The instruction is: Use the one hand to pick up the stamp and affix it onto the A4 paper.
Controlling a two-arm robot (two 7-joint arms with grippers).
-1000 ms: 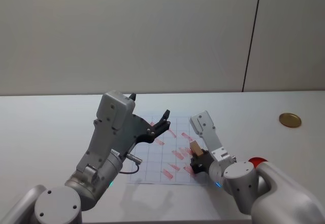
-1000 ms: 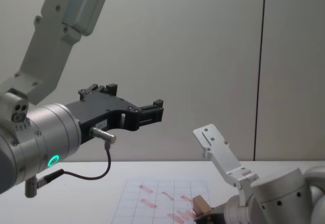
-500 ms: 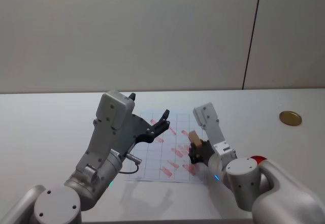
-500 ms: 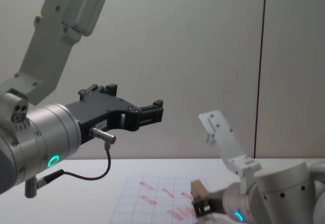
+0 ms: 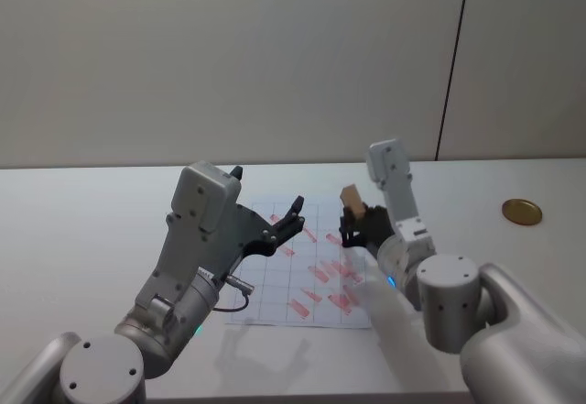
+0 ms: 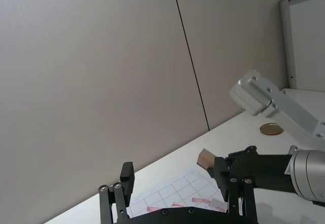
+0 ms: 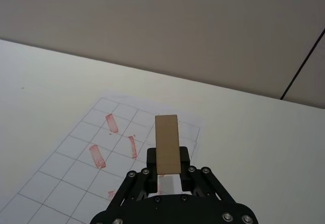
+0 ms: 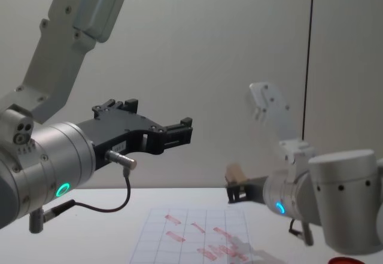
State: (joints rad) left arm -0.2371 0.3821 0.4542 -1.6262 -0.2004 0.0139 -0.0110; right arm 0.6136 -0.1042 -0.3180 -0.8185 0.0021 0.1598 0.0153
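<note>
The right black two-fingered gripper (image 5: pixel 354 227), on its silver-grey arm, hangs above the far right part of the white gridded A4 paper (image 5: pixel 275 285) with its fingers clamped on the lower end of the small light tan wooden stamp (image 5: pixel 352 198). The stamp stands clear of the sheet, as the chest view shows. The paper lies flat on the white desk (image 5: pixel 92 221) and bears several red-pink oblong marks. The left black gripper (image 5: pixel 266 191), with its dangling cable, hovers over the paper's left side, its fingers apart and holding nothing.
</note>
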